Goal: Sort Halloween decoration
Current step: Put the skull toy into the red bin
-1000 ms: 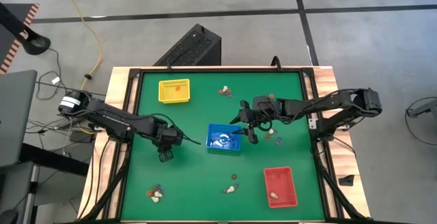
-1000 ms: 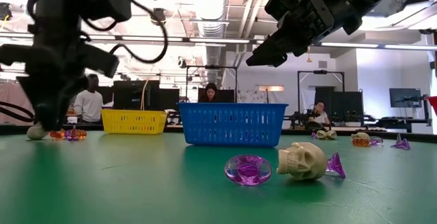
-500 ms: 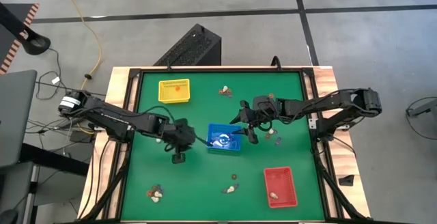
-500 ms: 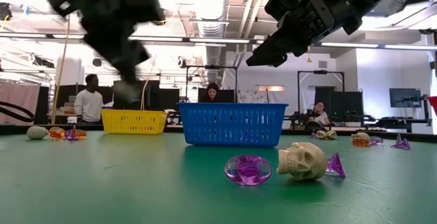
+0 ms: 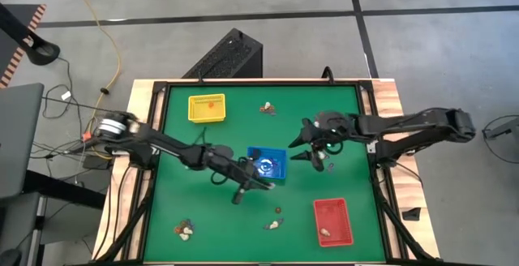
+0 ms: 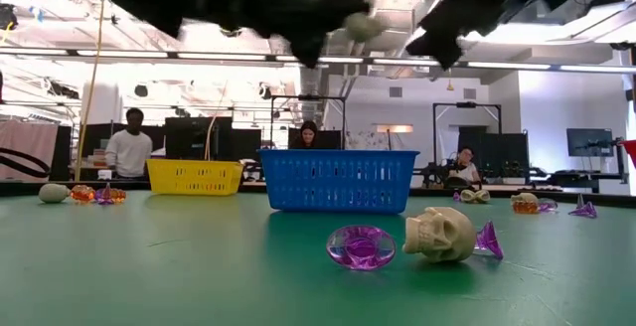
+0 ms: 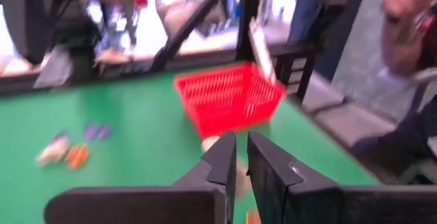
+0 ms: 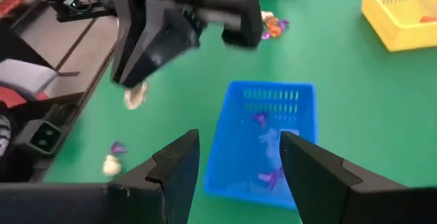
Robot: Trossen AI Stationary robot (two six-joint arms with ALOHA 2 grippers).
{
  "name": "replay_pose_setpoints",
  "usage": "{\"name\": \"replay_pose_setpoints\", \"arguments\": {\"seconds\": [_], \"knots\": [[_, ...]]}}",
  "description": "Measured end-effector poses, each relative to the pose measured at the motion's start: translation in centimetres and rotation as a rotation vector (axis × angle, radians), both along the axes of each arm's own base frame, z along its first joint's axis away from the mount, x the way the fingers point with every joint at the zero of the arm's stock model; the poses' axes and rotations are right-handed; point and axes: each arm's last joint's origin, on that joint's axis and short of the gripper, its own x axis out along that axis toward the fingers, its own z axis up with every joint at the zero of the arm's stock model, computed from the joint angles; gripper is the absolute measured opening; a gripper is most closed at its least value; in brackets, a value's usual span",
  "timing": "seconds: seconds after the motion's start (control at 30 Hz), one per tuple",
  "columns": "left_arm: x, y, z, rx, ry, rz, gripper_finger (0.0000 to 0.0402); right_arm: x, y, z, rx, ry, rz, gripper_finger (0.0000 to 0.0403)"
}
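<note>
Skull (image 6: 438, 235) and purple trinket (image 6: 361, 246) front blue tray (image 6: 338, 180).

The left arm has swung a long way across the tabletop; its left gripper (image 5: 258, 182) was out by the left side a second ago, and now it hangs just in front of the blue tray (image 5: 268, 163); its fingers (image 7: 225, 162) have closed up and now pinch a small cream trinket (image 8: 135, 95); the right gripper (image 5: 302, 147) has pulled back from over the blue tray and sits a bit more to the right.
</note>
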Motion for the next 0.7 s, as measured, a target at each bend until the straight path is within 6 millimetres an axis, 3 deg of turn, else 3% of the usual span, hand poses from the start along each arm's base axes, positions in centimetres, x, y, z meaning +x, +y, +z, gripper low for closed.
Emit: {"name": "replay_pose_setpoints", "arguments": {"seconds": [0.4,0.53,0.7], "knots": [[13.5,-4.3,-2.2,-0.1,-0.04,-0.28,0.0,-4.4,8.5,-1.3,-0.083,0.158,-0.282,0.0234],[15.3,-5.5,-0.9,-0.063,0.067,-0.306,0.0,-6.2,11.1,-1.2,-0.064,0.1,-0.3,0.0234],[15.1,-7.2,0.6,0.031,0.252,-0.302,0.0,-7.8,13.1,-1.0,-0.026,0.031,-0.29,0.0234]]}}
